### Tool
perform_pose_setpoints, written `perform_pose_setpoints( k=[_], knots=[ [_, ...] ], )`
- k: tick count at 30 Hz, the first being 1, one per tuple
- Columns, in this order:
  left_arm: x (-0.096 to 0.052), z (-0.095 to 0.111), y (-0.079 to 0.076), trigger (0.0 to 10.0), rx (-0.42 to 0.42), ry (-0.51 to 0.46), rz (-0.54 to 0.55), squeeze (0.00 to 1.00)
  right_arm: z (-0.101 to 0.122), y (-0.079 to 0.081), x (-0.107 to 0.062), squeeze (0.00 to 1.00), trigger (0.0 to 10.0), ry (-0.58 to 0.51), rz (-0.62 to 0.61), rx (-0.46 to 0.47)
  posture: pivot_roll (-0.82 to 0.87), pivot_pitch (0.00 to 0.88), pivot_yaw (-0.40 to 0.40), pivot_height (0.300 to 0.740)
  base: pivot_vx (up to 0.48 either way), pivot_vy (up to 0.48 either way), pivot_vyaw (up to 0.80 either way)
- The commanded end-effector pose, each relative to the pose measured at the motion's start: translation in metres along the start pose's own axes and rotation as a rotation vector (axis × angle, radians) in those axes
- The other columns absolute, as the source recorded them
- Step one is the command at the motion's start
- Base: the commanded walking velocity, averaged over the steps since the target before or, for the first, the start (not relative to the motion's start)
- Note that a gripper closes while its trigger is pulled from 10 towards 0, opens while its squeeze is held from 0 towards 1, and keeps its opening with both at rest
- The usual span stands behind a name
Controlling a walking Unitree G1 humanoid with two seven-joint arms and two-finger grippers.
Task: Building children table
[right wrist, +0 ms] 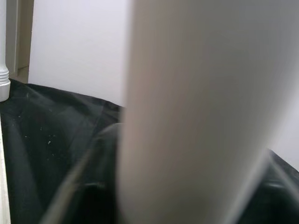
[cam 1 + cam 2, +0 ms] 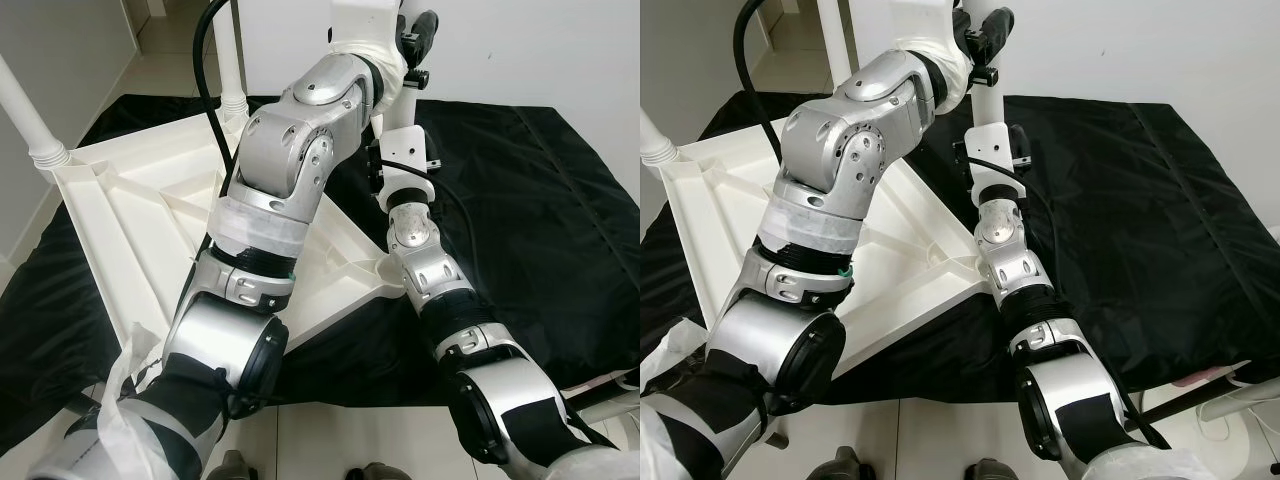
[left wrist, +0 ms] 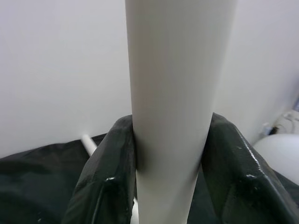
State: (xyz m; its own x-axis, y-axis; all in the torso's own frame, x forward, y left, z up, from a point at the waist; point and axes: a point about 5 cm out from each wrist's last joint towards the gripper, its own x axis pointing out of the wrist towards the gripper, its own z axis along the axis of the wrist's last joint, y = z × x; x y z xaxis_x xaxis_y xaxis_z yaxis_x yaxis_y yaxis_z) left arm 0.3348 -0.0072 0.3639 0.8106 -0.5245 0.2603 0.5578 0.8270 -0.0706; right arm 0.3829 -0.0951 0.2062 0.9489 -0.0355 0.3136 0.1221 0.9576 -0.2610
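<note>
Left end effector (image 3: 170,154) clamps the white table leg (image 3: 175,93) upright at the tabletop's (image 2: 130,220) right corner (smooth, stiff, light plastic, slip-prone), so I'd grip mid-shaft; right end effector unclear.

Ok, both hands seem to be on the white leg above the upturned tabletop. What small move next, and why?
Probably keep both grips and ease the white leg down into its corner socket. The left hand is clamped on it, the right hand holds it too, and it stands upright over the tabletop, where other legs already stand.
</note>
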Motion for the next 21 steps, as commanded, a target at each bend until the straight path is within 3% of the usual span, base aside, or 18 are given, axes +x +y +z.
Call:
perform_pose_setpoints(
  k=[1,9,10,11,12,15,16,21],
  knots=[
    [-0.0003,0.0134,-0.0048,10.0,0.021,-0.046,0.007,0.00,0.0007,-0.0022,0.0039,0.00,0.0,-0.003,-0.016,0.000,0.00,0.000,-0.010,0.740,0.000,0.000,0.00],
    [0.0002,0.0142,-0.0034,10.0,0.022,-0.049,0.014,0.00,-0.0032,-0.0028,0.0040,0.00,0.0,0.011,-0.026,0.021,0.01,0.000,-0.011,0.740,0.000,0.000,0.00],
    [0.0003,0.0141,-0.0030,10.0,0.024,-0.048,0.018,0.00,-0.0031,-0.0035,0.0041,0.00,6.3,0.009,-0.033,0.027,0.01,0.000,-0.011,0.740,0.000,0.000,0.00],
    [0.0003,0.0140,-0.0027,10.0,0.026,-0.047,0.021,0.00,-0.0029,-0.0039,0.0042,0.00,6.3,0.008,-0.038,0.032,0.01,0.000,-0.011,0.740,0.000,0.000,0.00],
    [0.0003,0.0141,-0.0025,10.0,0.034,-0.048,0.023,0.00,-0.0020,-0.0039,0.0044,0.00,10.0,0.002,-0.036,0.045,0.01,0.000,-0.011,0.740,0.000,0.000,0.00],
    [0.0003,0.0141,-0.0034,10.0,0.037,-0.056,-0.001,0.00,0.0004,-0.0028,0.0038,0.00,10.0,-0.015,-0.026,0.080,0.01,0.000,-0.011,0.740,0.000,0.000,0.00],
    [-0.0002,0.0134,-0.0047,10.0,0.021,-0.063,-0.025,1.00,0.0009,-0.0022,0.0033,0.00,10.0,-0.019,-0.022,0.088,0.01,0.000,-0.009,0.740,0.000,0.000,0.00],
    [-0.0013,0.0134,-0.0070,10.0,0.018,-0.076,-0.056,1.00,-0.0014,-0.0012,0.0026,0.00,10.0,0.004,-0.019,0.127,0.00,0.000,-0.009,0.740,0.000,0.000,0.00]
  ],
)
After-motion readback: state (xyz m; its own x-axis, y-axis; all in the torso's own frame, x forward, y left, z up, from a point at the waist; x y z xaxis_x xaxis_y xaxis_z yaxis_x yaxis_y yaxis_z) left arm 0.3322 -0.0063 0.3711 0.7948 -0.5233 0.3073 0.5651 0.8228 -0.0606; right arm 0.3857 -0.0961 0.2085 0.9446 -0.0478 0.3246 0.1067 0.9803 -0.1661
